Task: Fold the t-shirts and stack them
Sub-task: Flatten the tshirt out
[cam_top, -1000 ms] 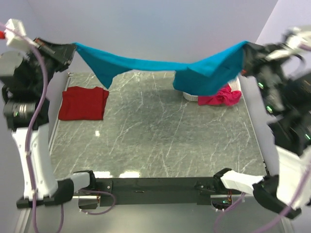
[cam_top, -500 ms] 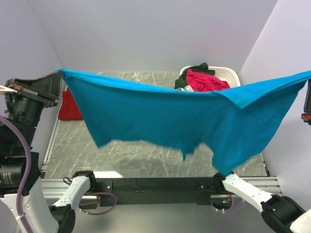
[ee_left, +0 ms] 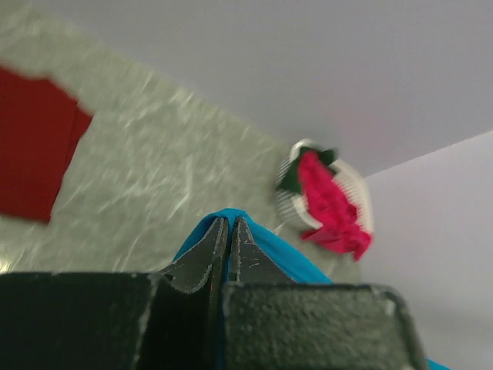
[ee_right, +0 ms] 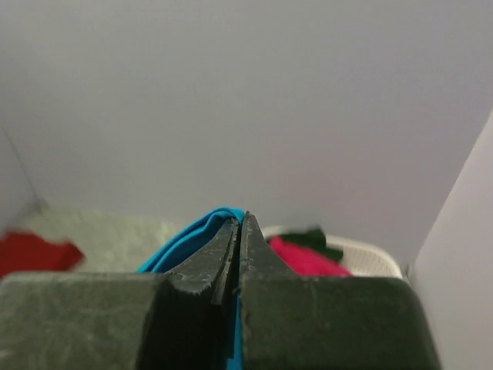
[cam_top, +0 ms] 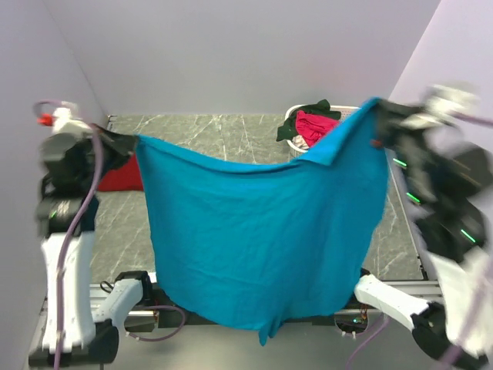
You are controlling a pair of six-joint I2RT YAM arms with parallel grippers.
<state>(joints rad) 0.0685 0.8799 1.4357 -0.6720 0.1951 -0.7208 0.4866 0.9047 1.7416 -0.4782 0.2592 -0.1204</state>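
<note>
The teal-blue t-shirt (cam_top: pixel 262 231) hangs in the air as one wide sheet, nearer to the camera than the white basket (cam_top: pixel 293 116). Its lower hem drops down in front of the arm bases. It does not touch the counter (cam_top: pixel 223 131) at any place that I can see.

The left fingers (cam_top: pixel 132 143) are clenched on the upper corner that is farther from the basket. In the left wrist view a fold of teal cloth comes out between the two tips (ee_left: pixel 228 231), which are pressed together. The right fingers (cam_top: pixel 377 117) are clenched on the other upper corner, just in front of the basket and higher than it. In the right wrist view the teal edge is also pinched between the tips (ee_right: pixel 237 223). Between the two grips the upper edge sags a little.

The dark red t-shirt (cam_top: pixel 123 176) lies flat on the counter, far to the left of the basket and partly hidden behind the left arm.

Inside the basket are the bright pink t-shirt (cam_top: pixel 314 126) and the dark green t-shirt (cam_top: pixel 310 109), both crumpled.
</note>
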